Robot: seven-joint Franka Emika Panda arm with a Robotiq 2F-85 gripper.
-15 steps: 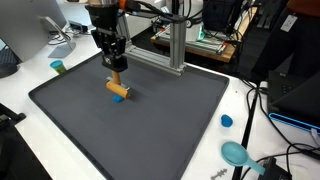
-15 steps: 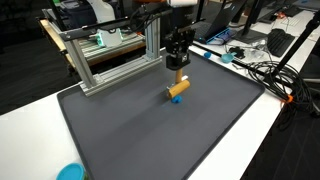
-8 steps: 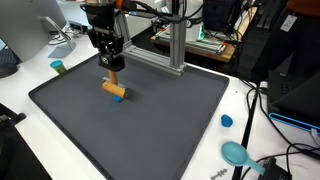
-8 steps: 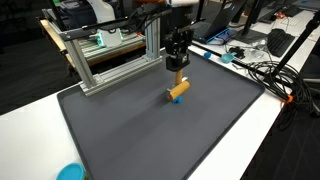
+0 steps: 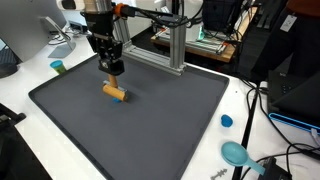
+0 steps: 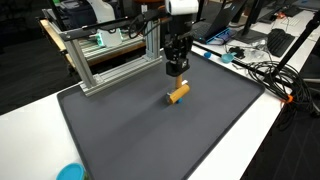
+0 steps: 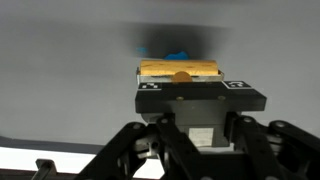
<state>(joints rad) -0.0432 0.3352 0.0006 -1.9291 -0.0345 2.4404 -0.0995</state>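
Observation:
My gripper (image 5: 113, 78) (image 6: 177, 72) hangs over the back part of the dark grey mat (image 5: 150, 130) (image 6: 150, 140), pointing down. It is shut on a block-shaped mount that holds the upright wooden handle of a small roller, whose tan cylinder (image 5: 114, 92) (image 6: 178, 94) lies level below the fingertips, just above the mat. In the wrist view the cylinder (image 7: 180, 70) shows crosswise beyond the gripper body, with a small blue piece (image 7: 178, 53) and a dark shadow behind it. The fingertips themselves are hidden in the wrist view.
An aluminium frame (image 5: 172, 48) (image 6: 110, 62) stands at the mat's back edge, close behind the gripper. On the white table lie a blue cap (image 5: 227, 121), a teal round thing (image 5: 237, 153) (image 6: 68, 172) and a small teal cup (image 5: 58, 67). Cables run past the mat's edge (image 6: 265, 75).
The gripper has shifted slightly with the roller still in it. The blue piece seen under the cylinder's end earlier still shows in both exterior views.

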